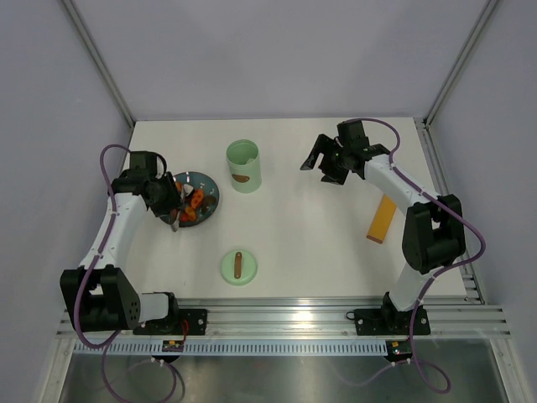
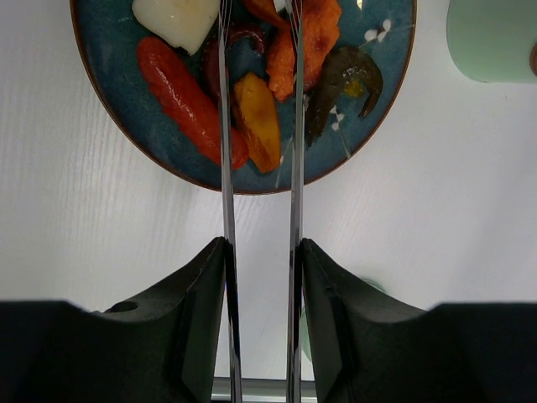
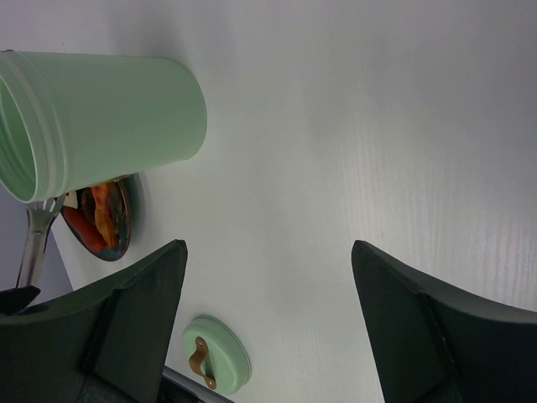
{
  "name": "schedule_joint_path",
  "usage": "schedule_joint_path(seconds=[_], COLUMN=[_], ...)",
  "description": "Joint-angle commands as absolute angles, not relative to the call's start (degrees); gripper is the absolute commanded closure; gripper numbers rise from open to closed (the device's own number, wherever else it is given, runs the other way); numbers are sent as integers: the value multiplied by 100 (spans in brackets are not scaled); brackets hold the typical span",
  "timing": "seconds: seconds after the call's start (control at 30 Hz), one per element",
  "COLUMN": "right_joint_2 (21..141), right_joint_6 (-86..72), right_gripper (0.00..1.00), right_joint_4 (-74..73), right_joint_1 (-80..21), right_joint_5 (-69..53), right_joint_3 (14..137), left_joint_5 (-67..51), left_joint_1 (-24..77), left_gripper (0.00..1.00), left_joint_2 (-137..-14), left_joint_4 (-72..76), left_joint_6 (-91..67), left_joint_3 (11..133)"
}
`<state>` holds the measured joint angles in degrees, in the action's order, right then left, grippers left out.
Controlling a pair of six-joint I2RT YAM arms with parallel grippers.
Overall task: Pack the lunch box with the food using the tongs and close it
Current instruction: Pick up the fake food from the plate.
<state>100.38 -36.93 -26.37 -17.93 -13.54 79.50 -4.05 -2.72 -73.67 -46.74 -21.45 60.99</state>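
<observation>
Clamping one pair of tongs, left gripper faces about six food pieces at twelve o'clock; right gripper, jaws apart, has one lunch box at ten o'clock.

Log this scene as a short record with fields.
left hand: closed on the tongs, above the plate
tongs: arms reaching over the food
right hand: open, empty, right of the lunch box
lunch box: upright, lid off
lid: lying handle up, apart from the lunch box
</observation>
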Motion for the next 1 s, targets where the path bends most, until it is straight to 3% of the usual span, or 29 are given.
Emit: schedule_joint_path(seconds=[0.0, 0.67, 0.97], right_joint_2=[10072, 10011, 9984], right_joint_6=[-3709, -3709, -3674], right_gripper=[12, 12, 12], right_joint_4=[-2566, -2558, -2575], right_joint_1=[-1846, -1872, -1890], right_joint_5=[-1318, -1301, -1239], right_joint_3=[8226, 8156, 8112], left_joint_5=[-281, -211, -281], left_joint_1=[-228, -220, -220], left_gripper=[58, 54, 66], left_joint_2=[-7251, -7357, -7251], left_joint_4=[-4544, -4263, -4131], left_joint_6=[-2180, -2364, -2549], left_joint_3=[6188, 5915, 5704])
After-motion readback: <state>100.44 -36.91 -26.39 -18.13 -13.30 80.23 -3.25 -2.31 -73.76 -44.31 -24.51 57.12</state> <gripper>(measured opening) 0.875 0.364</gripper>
